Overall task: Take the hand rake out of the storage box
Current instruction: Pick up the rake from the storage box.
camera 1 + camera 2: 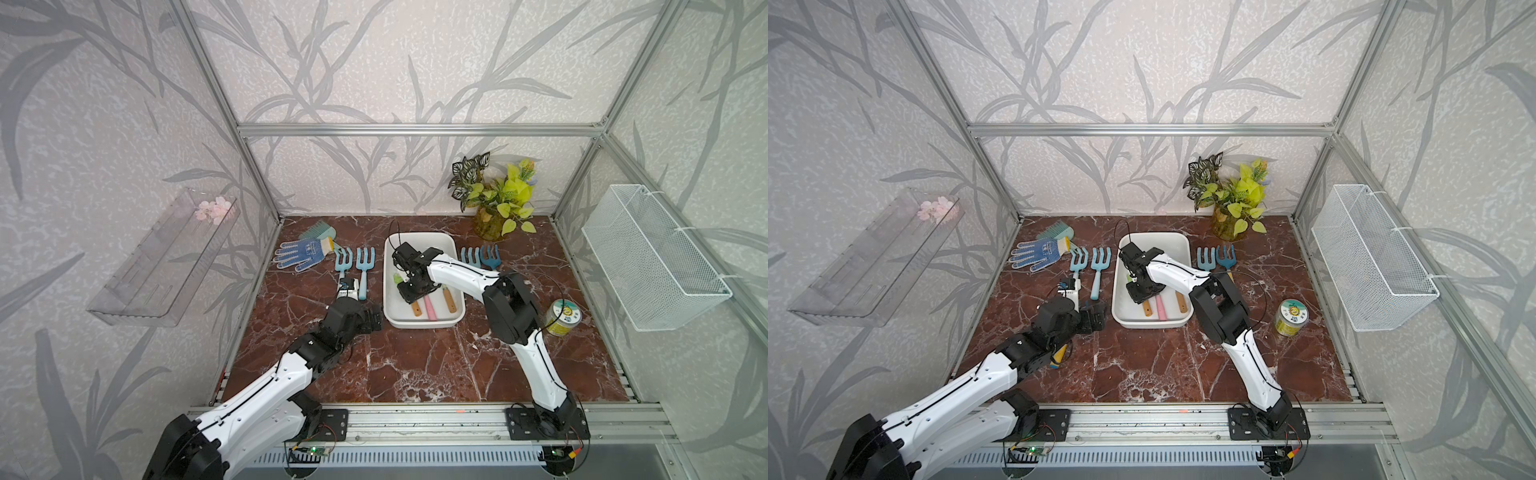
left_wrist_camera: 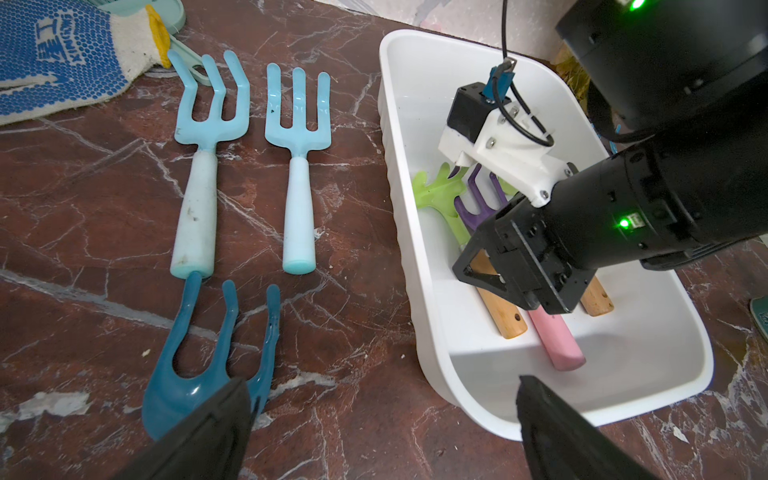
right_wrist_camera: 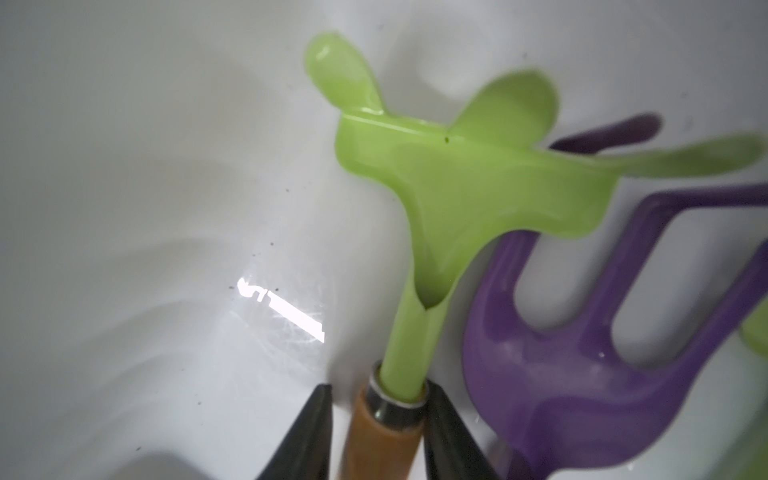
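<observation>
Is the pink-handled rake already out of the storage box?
No, the pink-handled rake lies inside the storage box, on its floor.

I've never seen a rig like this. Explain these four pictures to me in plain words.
Two robot arms stand at a marble table. Two pictures look down from overhead; the other two come from cameras on the wrists. The white storage box holds a green rake, a purple rake and another. Blue rakes and a glove lie outside. The right arm reaches in, jaws either side of the green rake's wooden handle, not yet clamped. The left arm has open, empty jaws.
</observation>
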Controlling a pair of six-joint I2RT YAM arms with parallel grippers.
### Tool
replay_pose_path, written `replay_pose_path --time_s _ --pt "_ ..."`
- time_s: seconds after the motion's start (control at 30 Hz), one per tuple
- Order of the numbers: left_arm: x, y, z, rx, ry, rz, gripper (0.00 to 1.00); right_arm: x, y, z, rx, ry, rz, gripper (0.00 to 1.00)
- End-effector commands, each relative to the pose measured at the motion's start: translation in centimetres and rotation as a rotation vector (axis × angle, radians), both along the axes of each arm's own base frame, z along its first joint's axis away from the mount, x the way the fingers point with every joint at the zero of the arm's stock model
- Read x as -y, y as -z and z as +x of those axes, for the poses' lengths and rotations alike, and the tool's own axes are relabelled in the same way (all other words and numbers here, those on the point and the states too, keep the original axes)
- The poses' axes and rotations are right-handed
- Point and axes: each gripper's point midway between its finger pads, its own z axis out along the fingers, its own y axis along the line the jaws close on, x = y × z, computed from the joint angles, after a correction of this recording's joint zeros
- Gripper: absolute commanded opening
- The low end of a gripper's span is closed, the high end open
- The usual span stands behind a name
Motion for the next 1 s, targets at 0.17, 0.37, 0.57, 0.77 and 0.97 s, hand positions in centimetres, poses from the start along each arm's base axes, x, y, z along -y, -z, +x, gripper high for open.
replay_pose_path --time_s 0.17,0.37,0.57,0.77,0.97 --pt "-0.2 -0.1 0.0 0.008 -0.008 -0.016 1.00 -0.2 -1.2 -0.3 0.005 0.014 0.015 0.28" --pt "-0.3 -0.1 0.0 0.009 -0.011 -0.020 0.98 -0.5 -4.9 -0.2 0.041 0.033 0.109 0.25" --pt "-0.3 -0.1 -0.1 0.011 -0.010 -0.024 0.98 0.4 -9.3 -0.4 0.083 0.064 0.216 0.22" --pt "-0.2 -0.1 0.0 0.010 -0.004 -0.025 0.97 2.7 -13.3 -1.2 0.143 0.083 0.253 0.19" --pt "-0.1 0.0 0.0 0.006 0.001 -0.027 0.97 7.8 -16.4 -2.3 0.206 0.123 0.190 0.19"
